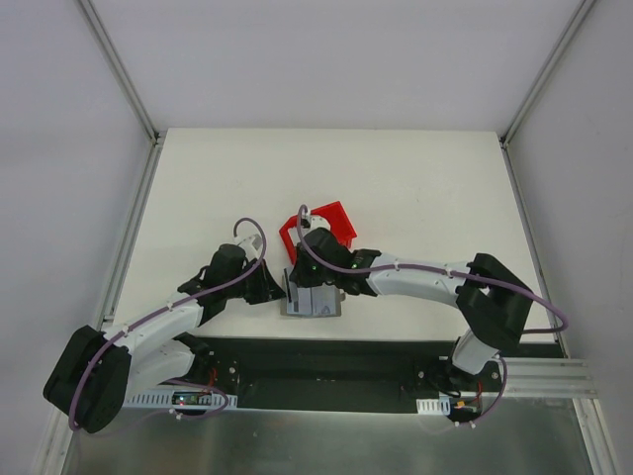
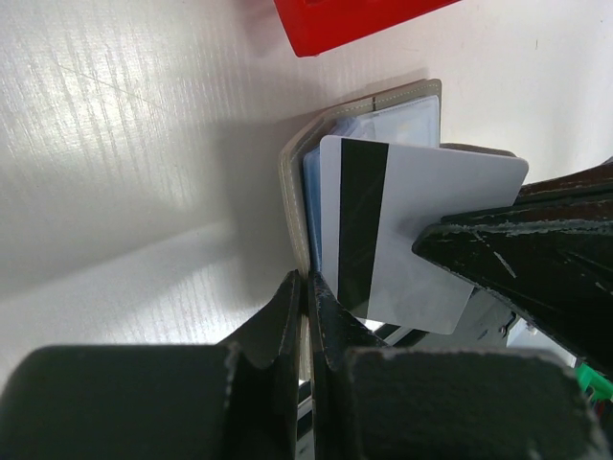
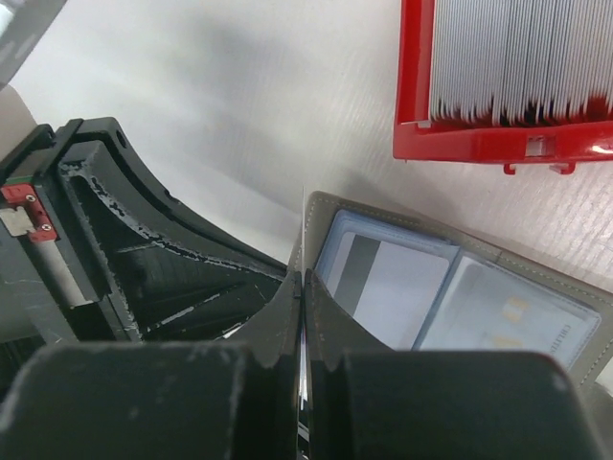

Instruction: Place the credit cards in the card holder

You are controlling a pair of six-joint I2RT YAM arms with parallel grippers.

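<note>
The grey card holder lies open near the table's front edge, with cards in its blue-grey slots. My left gripper is shut on the holder's left flap edge and holds it up. My right gripper is shut on a white credit card with a black stripe. It holds the card upright over the holder's inner pockets, and the card shows edge-on in the right wrist view. The right fingers pinch the card's right side. In the top view both grippers meet over the holder, the left and the right.
A red plastic bin stands just behind the holder and holds several upright cards. It also shows in the left wrist view. The left gripper's black body sits close beside my right fingers.
</note>
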